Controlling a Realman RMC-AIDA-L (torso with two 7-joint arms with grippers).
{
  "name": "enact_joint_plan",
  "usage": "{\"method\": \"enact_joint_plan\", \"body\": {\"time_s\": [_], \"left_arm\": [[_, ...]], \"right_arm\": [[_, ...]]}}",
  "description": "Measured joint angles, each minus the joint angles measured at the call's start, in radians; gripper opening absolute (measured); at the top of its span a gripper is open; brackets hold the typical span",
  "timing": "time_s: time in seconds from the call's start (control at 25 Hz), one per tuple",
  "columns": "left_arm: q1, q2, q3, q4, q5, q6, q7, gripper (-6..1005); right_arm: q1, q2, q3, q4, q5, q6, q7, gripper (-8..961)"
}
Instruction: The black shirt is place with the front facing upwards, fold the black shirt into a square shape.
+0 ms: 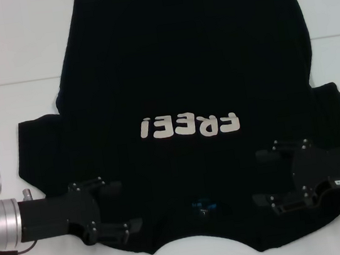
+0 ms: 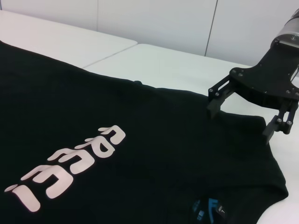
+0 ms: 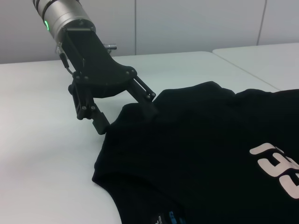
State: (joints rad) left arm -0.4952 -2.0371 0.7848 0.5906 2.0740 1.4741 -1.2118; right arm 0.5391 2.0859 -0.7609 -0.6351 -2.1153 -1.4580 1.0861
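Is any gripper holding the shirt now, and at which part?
Nothing is gripped yet. The left gripper and right gripper stand open over the shoulders of the black shirt, near its collar.

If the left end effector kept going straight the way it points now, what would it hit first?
The left end effector points across the black shirt toward the right end effector. Its open fingers sit at the shoulder, so it would probably push into shirt fabric near the blue neck label first; height is unclear.
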Motion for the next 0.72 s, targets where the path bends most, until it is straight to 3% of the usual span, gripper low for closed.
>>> {"method": "enact_joint_plan", "body": {"time_s": [0.72], "left_arm": [[-0.002, -0.001, 0.0, 0.0, 0.0, -0.003, 0.001, 934]], "right_arm": [[0.003, 0.003, 0.0, 0.007, 0.0, 0.007, 0.0, 909]]}}
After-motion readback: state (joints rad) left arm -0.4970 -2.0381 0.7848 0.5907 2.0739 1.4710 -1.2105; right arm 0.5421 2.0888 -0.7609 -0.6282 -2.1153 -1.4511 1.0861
